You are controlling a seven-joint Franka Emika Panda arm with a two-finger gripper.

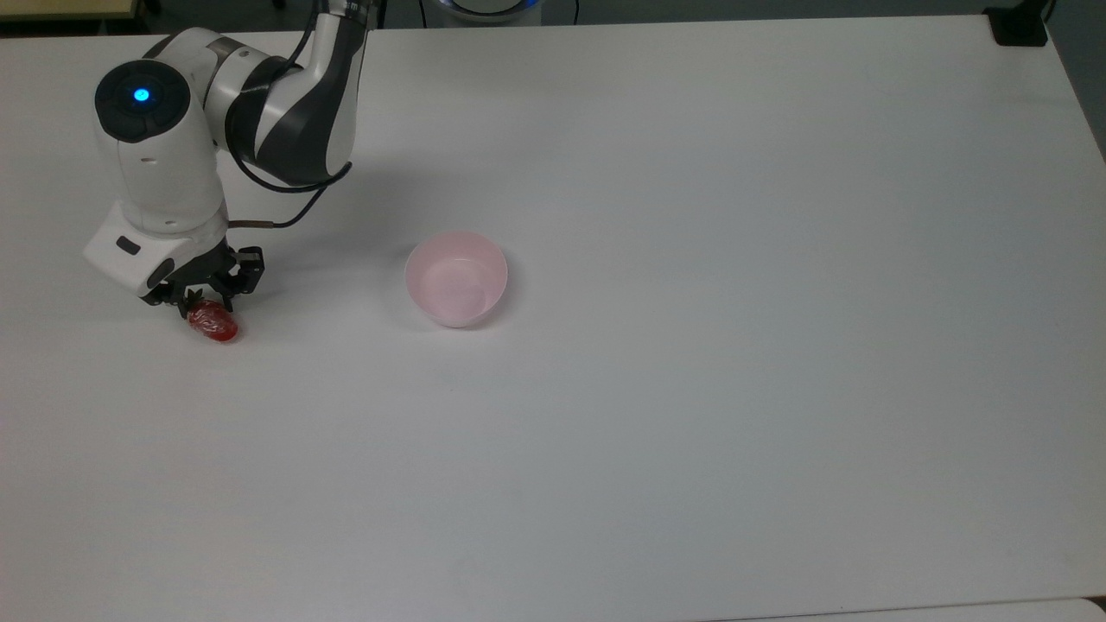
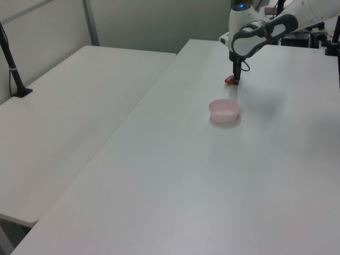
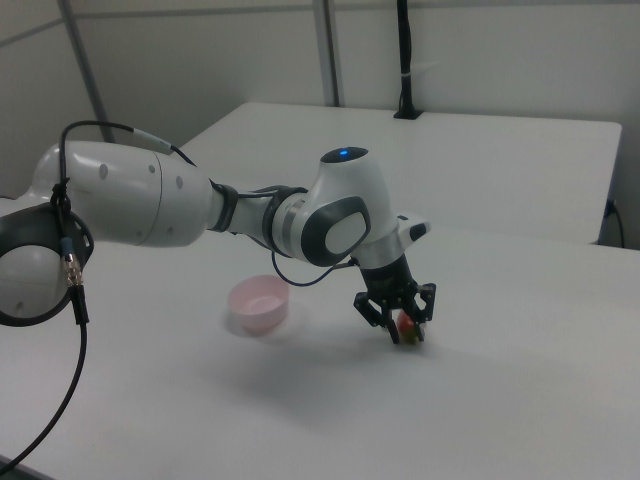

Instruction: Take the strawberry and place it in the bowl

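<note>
The white table [image 1: 691,389] carries only 2 task items, well apart, so the route between them looks unobstructed. The arm [image 1: 285,112] reaches down near the top view's left edge. The bowl [image 1: 456,278] sits open-side up, ready to receive. The gripper [image 1: 200,298] is closing its fingers around the strawberry [image 1: 213,323], near its leafy cap.
</note>
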